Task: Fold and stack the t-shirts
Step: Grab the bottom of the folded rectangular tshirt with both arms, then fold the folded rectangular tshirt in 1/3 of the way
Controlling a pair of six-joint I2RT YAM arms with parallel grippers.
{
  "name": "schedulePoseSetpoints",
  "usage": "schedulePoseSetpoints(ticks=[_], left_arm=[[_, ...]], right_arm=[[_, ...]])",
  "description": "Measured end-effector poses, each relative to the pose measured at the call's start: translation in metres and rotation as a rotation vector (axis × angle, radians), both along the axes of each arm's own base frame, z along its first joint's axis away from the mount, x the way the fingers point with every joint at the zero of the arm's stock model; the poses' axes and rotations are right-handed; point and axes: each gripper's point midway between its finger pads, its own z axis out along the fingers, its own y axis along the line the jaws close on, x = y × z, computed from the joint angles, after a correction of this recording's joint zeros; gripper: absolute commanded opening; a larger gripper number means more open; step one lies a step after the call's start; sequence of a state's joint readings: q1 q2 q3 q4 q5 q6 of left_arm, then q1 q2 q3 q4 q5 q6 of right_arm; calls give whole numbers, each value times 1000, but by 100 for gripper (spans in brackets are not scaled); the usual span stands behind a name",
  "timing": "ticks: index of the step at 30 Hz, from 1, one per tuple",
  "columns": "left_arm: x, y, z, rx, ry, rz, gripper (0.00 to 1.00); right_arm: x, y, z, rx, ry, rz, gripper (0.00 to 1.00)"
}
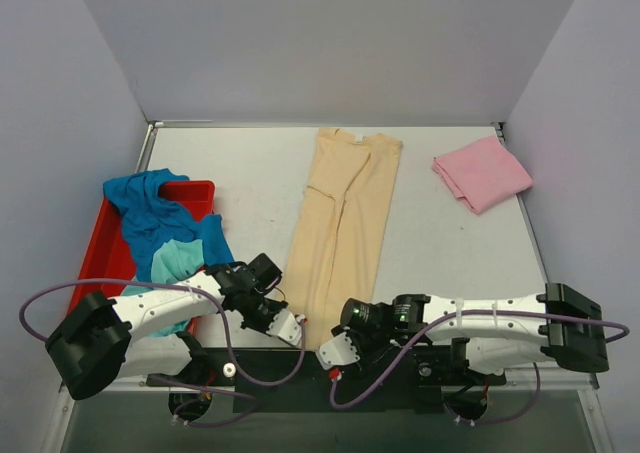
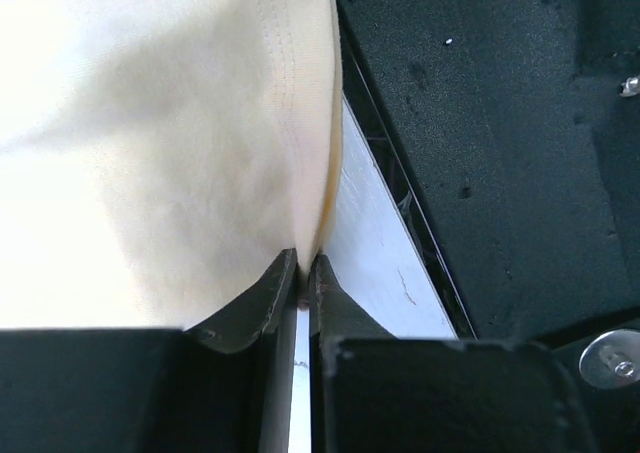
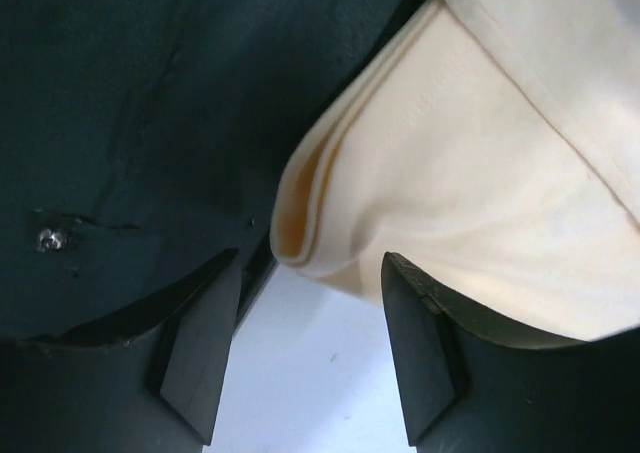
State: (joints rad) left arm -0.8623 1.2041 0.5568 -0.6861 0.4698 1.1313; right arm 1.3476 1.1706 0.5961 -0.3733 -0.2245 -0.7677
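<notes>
In the left wrist view, the fingers [image 2: 250,308] of the left gripper [image 2: 303,270] were clenched together, and the stitched hem of the pale beige t-shirt [image 2: 150,153] was pinched between their tips. The cloth was spread from the tips toward 10 o'clock. A strip of white table [image 2: 375,263] and the black base plate [image 2: 500,173] were seen toward 2 o'clock.

In the right wrist view, the fingers [image 3: 195,343] of the right gripper [image 3: 312,260] were held apart, with nothing grasped. A folded, layered corner of the beige shirt was seen between the tips, its body running off toward 2 o'clock. Whether the right-hand finger touched the cloth could not be told.

In the top external view, the beige shirt was laid as a long narrow strip from 12 o'clock down to 6 o'clock on the table, and both grippers were set at its near end, the left one at its 7 o'clock corner and the right one at 5 o'clock. A folded pink t-shirt [image 1: 482,173] was lying at 2 o'clock, well apart. At 9 o'clock, a bright blue t-shirt [image 1: 150,208] and a light teal t-shirt [image 1: 175,261] were heaped in a red tray [image 1: 100,253], spilling over its right edge.
</notes>
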Motion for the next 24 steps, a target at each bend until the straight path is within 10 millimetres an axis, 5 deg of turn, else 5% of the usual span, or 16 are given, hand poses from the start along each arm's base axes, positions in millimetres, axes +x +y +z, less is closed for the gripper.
schedulePoseSetpoints(ticks=[1,4,6,13,17,24], left_arm=[[0,0,0,1,3,6,0],[-2,0,1,3,21,33,0],[-3,-1,2,3,36,54,0],[14,-13,31,-51,93,214,0],[49,-25,62,-112,86,368,0],[150,-50,130,-256,-22,623,0]], right_arm=[[-1,2,-4,-9,1,12,49],[-5,3,-17,-52,10,39,11],[-8,4,-21,-62,24,47,0],[-2,5,-18,-17,63,-62,0],[43,0,10,134,94,-343,0],[142,-16,69,429,52,-788,0]])
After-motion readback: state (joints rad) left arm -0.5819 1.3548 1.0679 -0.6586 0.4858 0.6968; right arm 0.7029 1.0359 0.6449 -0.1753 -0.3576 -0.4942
